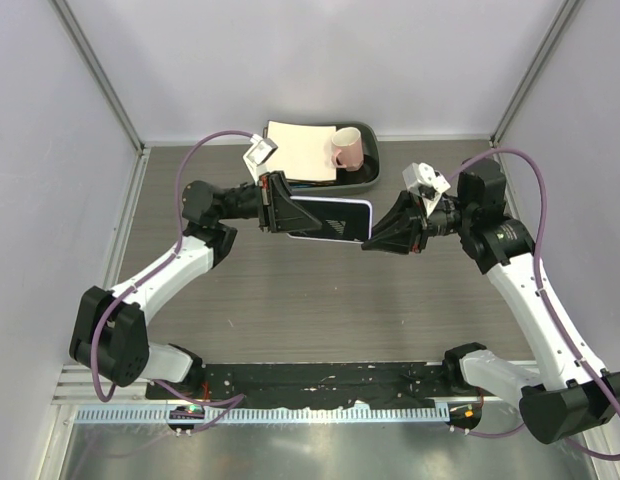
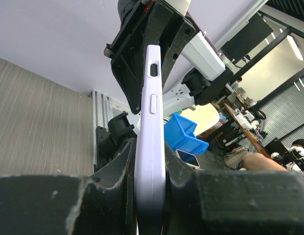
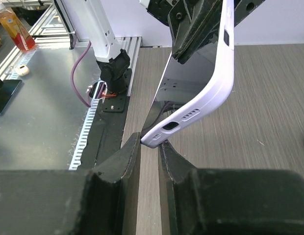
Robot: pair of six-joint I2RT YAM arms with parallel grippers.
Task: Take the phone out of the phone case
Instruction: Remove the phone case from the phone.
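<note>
A phone (image 1: 330,217) in a lavender case is held in the air over the middle of the table, between both grippers. My left gripper (image 1: 280,205) is shut on its left end; in the left wrist view the case edge (image 2: 151,112) stands clamped between the jaws of that gripper (image 2: 151,196). My right gripper (image 1: 375,240) is at the right end. In the right wrist view its tips (image 3: 149,142) pinch the lower corner of the case (image 3: 213,90), which still sits around the dark screen (image 3: 184,81).
A dark tray (image 1: 368,176) stands at the back of the table with a sheet of paper (image 1: 300,150) and a pink mug (image 1: 347,148) in it. Grey walls close in both sides.
</note>
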